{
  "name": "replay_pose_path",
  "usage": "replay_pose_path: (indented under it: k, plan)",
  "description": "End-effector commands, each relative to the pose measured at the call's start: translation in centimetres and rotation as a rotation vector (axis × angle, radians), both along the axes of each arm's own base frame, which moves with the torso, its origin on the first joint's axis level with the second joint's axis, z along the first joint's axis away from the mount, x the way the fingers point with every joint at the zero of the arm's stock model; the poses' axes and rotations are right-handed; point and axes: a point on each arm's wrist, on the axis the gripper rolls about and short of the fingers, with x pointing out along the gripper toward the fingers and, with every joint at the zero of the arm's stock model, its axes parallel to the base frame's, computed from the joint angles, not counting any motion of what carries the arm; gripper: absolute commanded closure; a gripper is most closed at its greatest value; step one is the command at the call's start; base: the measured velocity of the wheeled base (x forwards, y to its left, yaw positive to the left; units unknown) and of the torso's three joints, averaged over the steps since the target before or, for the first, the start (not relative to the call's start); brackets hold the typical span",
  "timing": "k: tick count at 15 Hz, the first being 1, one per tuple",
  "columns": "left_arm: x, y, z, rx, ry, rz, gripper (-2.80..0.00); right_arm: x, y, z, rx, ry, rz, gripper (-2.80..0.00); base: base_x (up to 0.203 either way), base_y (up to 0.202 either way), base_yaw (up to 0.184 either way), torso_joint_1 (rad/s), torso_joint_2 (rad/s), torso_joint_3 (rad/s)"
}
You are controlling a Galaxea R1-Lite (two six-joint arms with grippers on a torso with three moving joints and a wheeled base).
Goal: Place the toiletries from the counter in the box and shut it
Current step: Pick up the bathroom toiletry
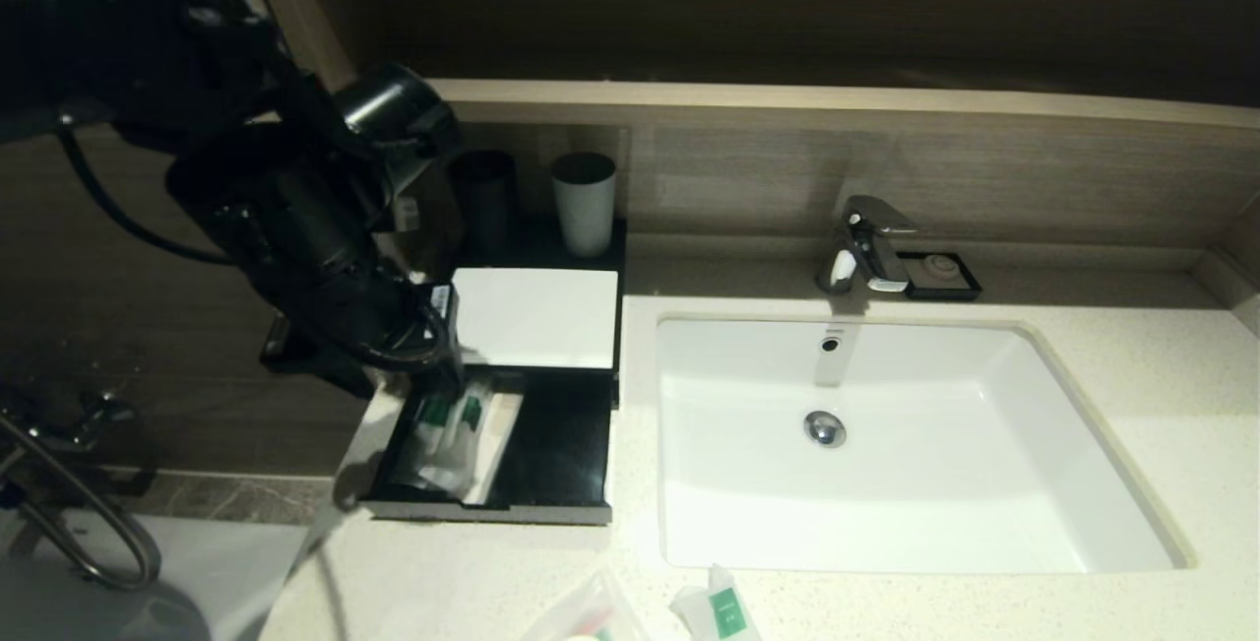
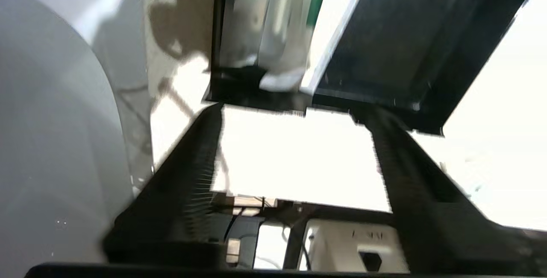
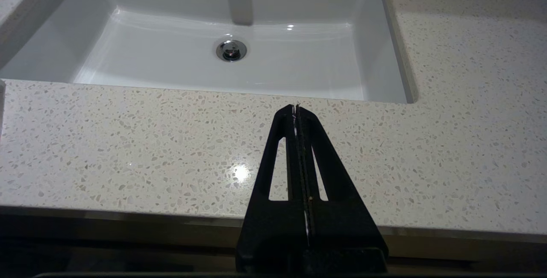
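Note:
The black box point(image 1: 536, 316) with a white top panel stands at the counter's point(image 1: 1132, 405) left end. Its front drawer point(image 1: 561, 444) is pulled out. Several toiletries point(image 1: 453, 434) in clear wrap with green labels lie in the drawer's left half, and the left wrist view shows these packets point(image 2: 277, 26) too. My left gripper point(image 2: 290, 111) hangs over the drawer's back left corner, open, with nothing between its fingers. A clear pouch point(image 1: 586, 616) and a white sachet with a green label point(image 1: 724, 611) lie at the counter's front edge. My right gripper point(image 3: 296, 108) is shut and empty above the counter's front edge.
The white basin point(image 1: 886, 444) fills the counter's middle, with a chrome faucet point(image 1: 866, 247) and a small black soap dish point(image 1: 943, 275) behind it. A dark cup point(image 1: 484, 198) and a grey cup point(image 1: 584, 200) stand behind the box under the wooden ledge point(image 1: 837, 99).

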Motion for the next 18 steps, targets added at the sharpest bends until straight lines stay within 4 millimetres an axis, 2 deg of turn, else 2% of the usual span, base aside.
replay_pose_path:
  k: [1,3,7,12,18]
  plan:
    - [-2.7,0.5,1.4,-0.033,0.008,-0.046,0.00,0.0,0.0,0.0,-0.001,-0.001,0.000,0.00,0.000,0.000,0.000,0.000,0.00,0.000]
    - [-4.0,0.1,0.6,-0.026,0.068,-0.130,0.00,0.0,0.0,0.0,-0.001,-0.001,0.000,0.00,0.000,0.000,0.000,0.000,0.00,0.000]
    - [-7.0,-2.3,-1.2,0.032,0.145,-0.309,0.00,0.0,0.0,0.0,-0.001,-0.001,0.000,0.00,0.000,0.000,0.000,0.000,0.00,0.000]
    - [-8.4,-3.9,-2.7,0.077,0.202,-0.394,0.00,0.0,0.0,0.0,-0.001,-0.001,0.000,0.00,0.000,0.000,0.000,0.000,0.00,0.000]
    - [-8.5,-6.4,-5.0,0.075,0.207,-0.406,0.00,0.0,0.0,0.0,-0.001,-0.001,0.000,0.00,0.000,0.000,0.000,0.000,0.00,0.000]
